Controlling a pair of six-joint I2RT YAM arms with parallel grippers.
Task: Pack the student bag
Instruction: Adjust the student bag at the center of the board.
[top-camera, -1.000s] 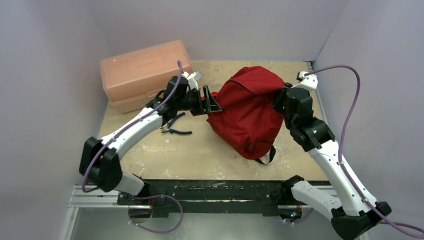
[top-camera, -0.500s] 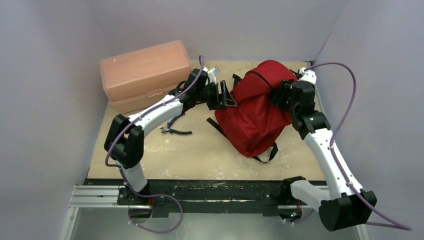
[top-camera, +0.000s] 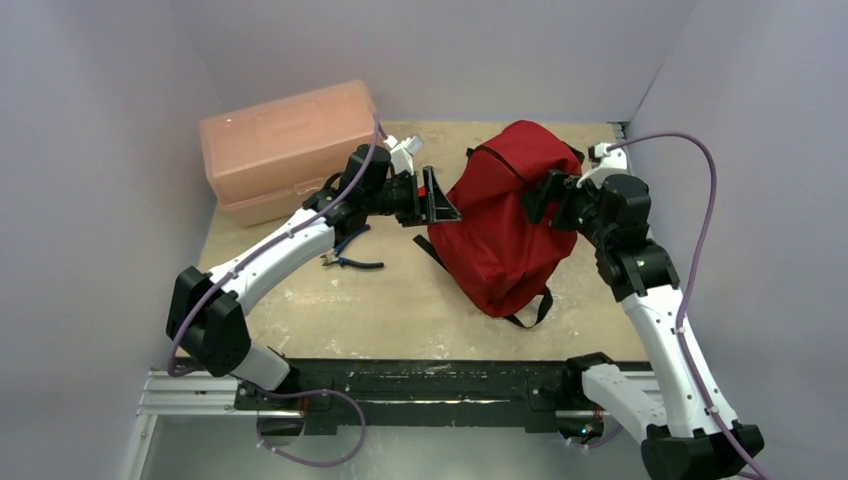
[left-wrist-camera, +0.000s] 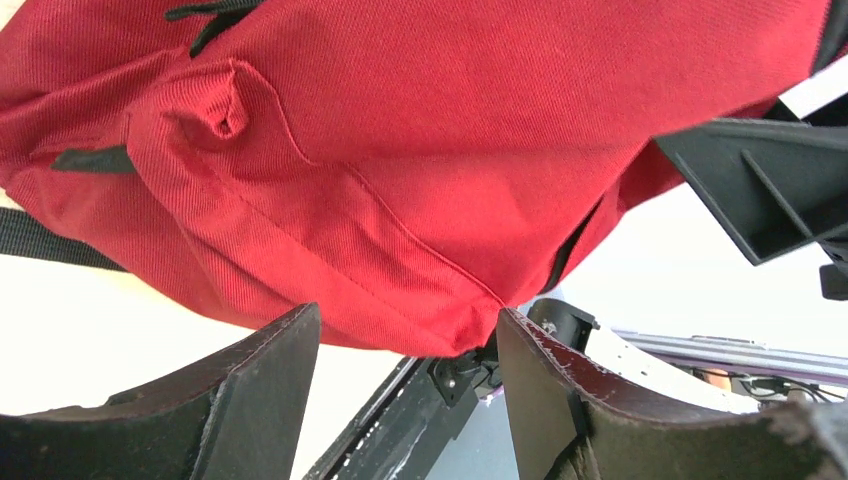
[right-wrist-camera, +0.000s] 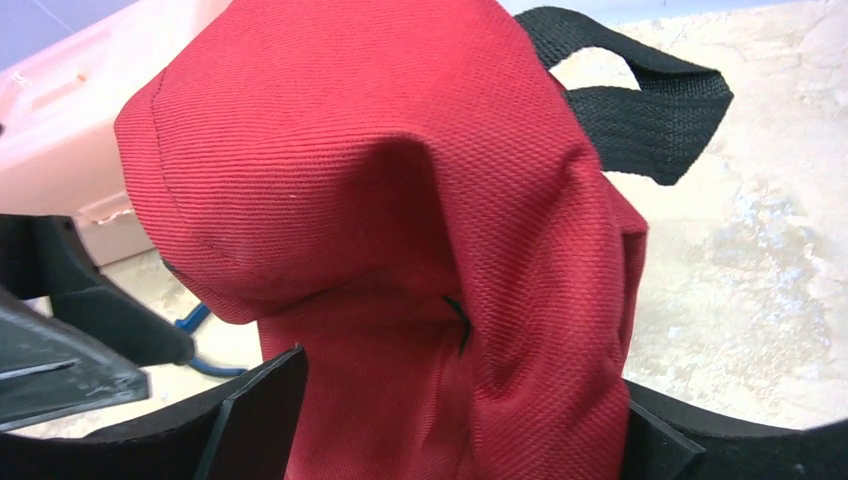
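The student bag (top-camera: 505, 225), dark red with black straps, stands slumped on the table right of centre. My left gripper (top-camera: 442, 203) is at its left edge. In the left wrist view the bag (left-wrist-camera: 420, 150) hangs just past that gripper (left-wrist-camera: 408, 318), whose jaws stand apart with only the bag's lower edge at their tips. My right gripper (top-camera: 538, 195) is at the bag's upper right. In the right wrist view its jaws (right-wrist-camera: 460, 385) stand wide, with a thick fold of the bag (right-wrist-camera: 400, 230) between them. A black carry loop (right-wrist-camera: 650, 100) sticks out behind.
A pale pink plastic box (top-camera: 285, 150) with a lid sits at the back left, next to the left arm. Blue-handled pliers (top-camera: 350, 257) lie on the table under that arm. A black strap (top-camera: 532, 312) trails from the bag's near end. Walls close in on three sides.
The right gripper's jaws have spread wide from a tight pinch on the bag's top. The bag has stayed in about the same place. The left gripper is still at its left edge.
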